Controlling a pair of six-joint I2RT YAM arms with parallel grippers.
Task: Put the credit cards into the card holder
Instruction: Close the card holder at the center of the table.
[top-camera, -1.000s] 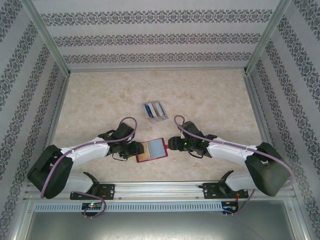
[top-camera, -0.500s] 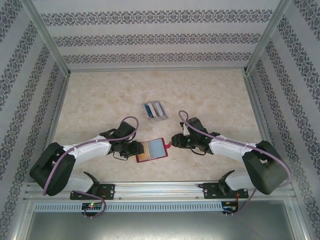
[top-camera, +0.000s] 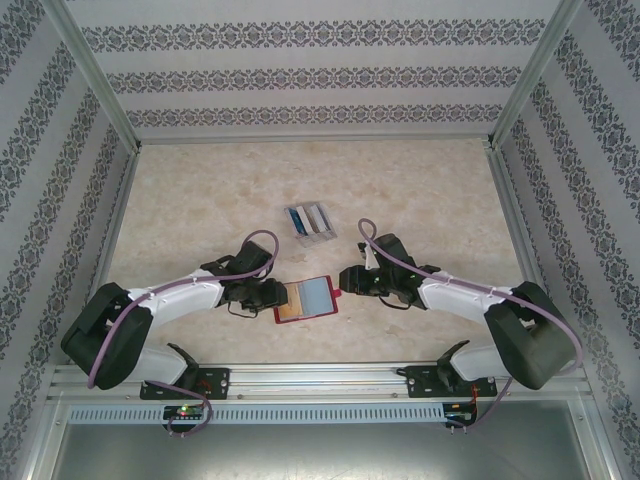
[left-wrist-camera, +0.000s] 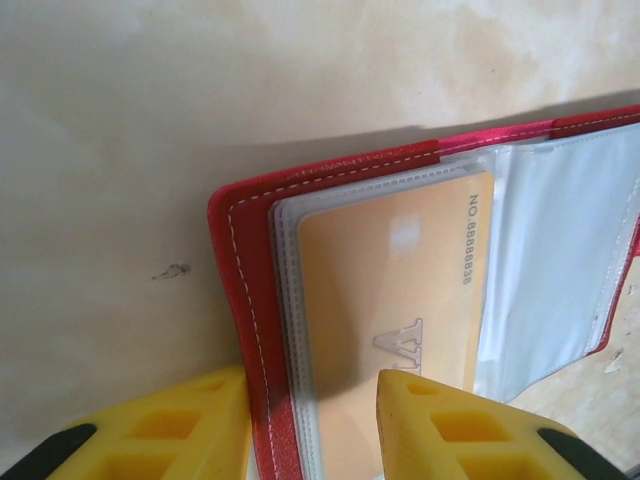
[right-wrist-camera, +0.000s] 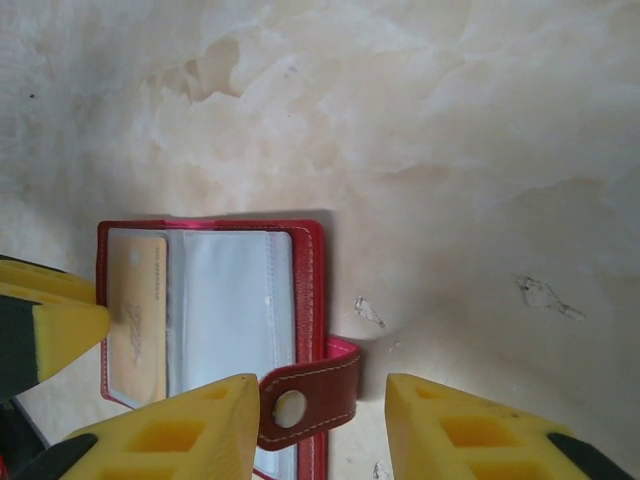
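The red card holder (top-camera: 305, 298) lies open on the table between my two grippers. An orange-yellow credit card (left-wrist-camera: 400, 300) sits in its left clear pocket. The pale right pocket (right-wrist-camera: 230, 300) looks blue-grey from above. My left gripper (top-camera: 271, 297) is open astride the holder's left edge (left-wrist-camera: 250, 330), with one yellow finger (left-wrist-camera: 170, 430) on the table side and the other (left-wrist-camera: 450, 430) over the orange card. My right gripper (top-camera: 344, 280) is open around the snap tab (right-wrist-camera: 315, 390), its left finger (right-wrist-camera: 170, 430) next to the tab. More credit cards (top-camera: 309, 220), blue and pale, stand farther back.
The spare cards stand in a clear slotted tray (top-camera: 322, 234) beyond the holder, near the table's middle. Patterned walls on a metal frame (top-camera: 110, 100) enclose the table on three sides. Bare marbled tabletop (top-camera: 430, 190) surrounds the holder.
My right gripper has risen a little and turned at the holder's right edge; the snap tab shows between its fingers. My left gripper has crept slightly toward the holder and narrowed.
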